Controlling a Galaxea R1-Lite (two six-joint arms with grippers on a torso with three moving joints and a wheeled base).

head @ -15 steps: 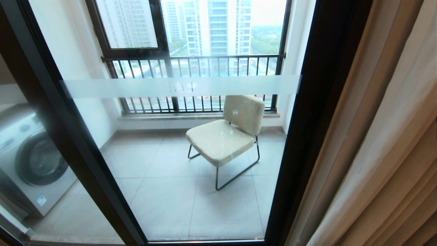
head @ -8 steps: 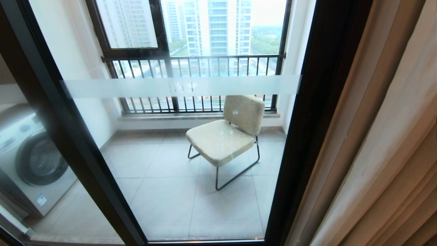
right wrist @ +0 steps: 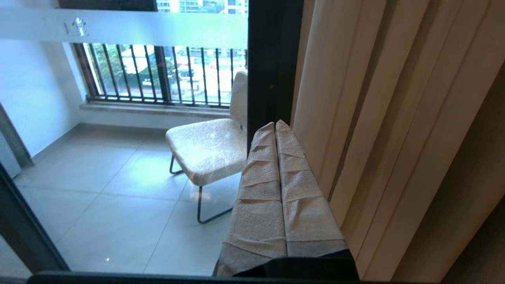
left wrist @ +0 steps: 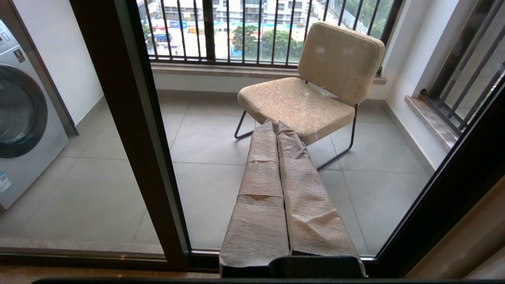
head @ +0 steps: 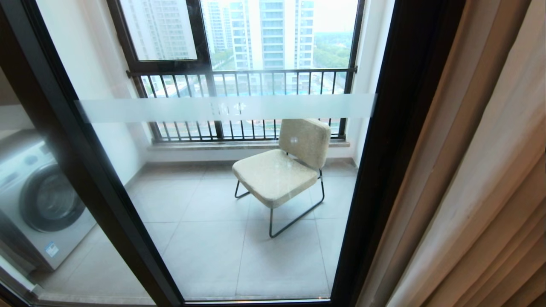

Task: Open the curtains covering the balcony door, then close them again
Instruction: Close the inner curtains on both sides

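Beside the balcony door, on its right, the curtains are hanging bunched while my right gripper is closing empty fingers just beside the folds, so I'm risking pawing fabric without catching it.

Floor-length beige-tan woven curtains hang in thick vertical folds, with a paler, whitish band running down between the tan ones. The clear glass balcony door has a dark brown-black metal frame and one frosted white horizontal band with small characters. Behind the glass stand a speckled cream padded chair on thin black metal legs, pale grey square floor tiles, black railing bars, and a white washing machine with a dark round door
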